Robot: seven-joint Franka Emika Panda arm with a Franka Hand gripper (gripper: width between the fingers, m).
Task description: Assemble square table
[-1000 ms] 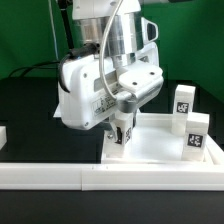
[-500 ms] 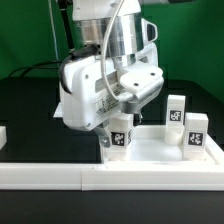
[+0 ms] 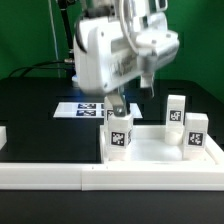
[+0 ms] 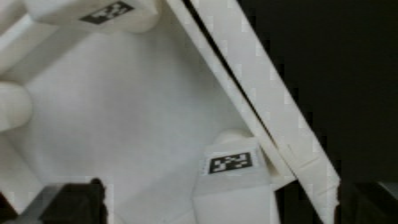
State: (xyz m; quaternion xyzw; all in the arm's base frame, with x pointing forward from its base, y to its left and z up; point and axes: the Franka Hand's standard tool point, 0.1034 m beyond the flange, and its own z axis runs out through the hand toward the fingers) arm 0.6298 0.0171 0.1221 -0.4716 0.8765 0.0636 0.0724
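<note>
Four short legs (image 3: 120,133) are stood upright on the white slab (image 3: 150,149) on the desk (image 3: 30,110), ready for fixing. The claw (image 3: 117,106) is held open above one leg, gripping nothing.

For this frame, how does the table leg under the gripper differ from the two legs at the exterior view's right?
The leg under the gripper stands at the tabletop's near-left corner with another leg just behind it; the right-hand legs stand as a close pair. The open gripper hangs just above the first; nothing is over the pair. All are upright, white and tagged.
</note>
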